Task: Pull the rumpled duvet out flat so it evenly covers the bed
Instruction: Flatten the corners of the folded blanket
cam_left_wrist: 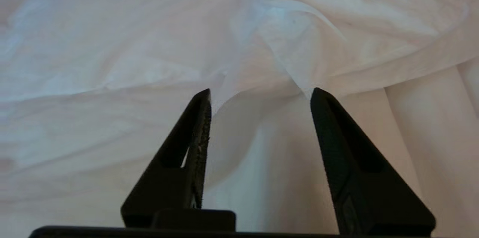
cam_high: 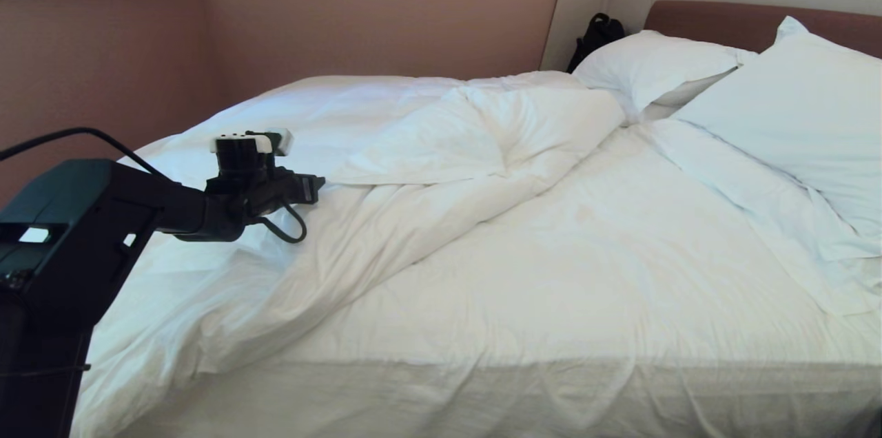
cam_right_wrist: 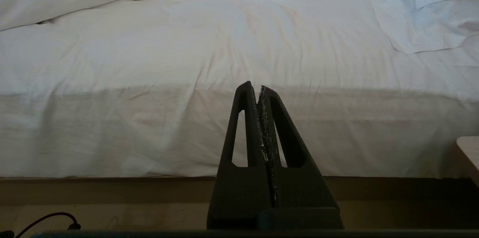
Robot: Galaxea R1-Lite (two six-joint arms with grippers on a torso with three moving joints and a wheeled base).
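Pinkish walls back the bed (cam_high: 620,383); its soft, bulky duvet (cam_high: 427,149) lies bunched. Left tool (cam_left_wrist: 260,94) released around a fold; grip that edge.

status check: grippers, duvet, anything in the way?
Left gripper open over duvet, holding nothing. Right gripper shut, parked by bed. Duvet bunched left. Nothing blocking.

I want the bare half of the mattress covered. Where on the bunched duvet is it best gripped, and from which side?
Probably the thick folded edge of the duvet that runs diagonally across the bed, approached from the robot's left, where the open left end effector already faces a raised fold. That ridge stands up enough to pinch, and the bulk lies left of it, so pulling rightward should spread it.
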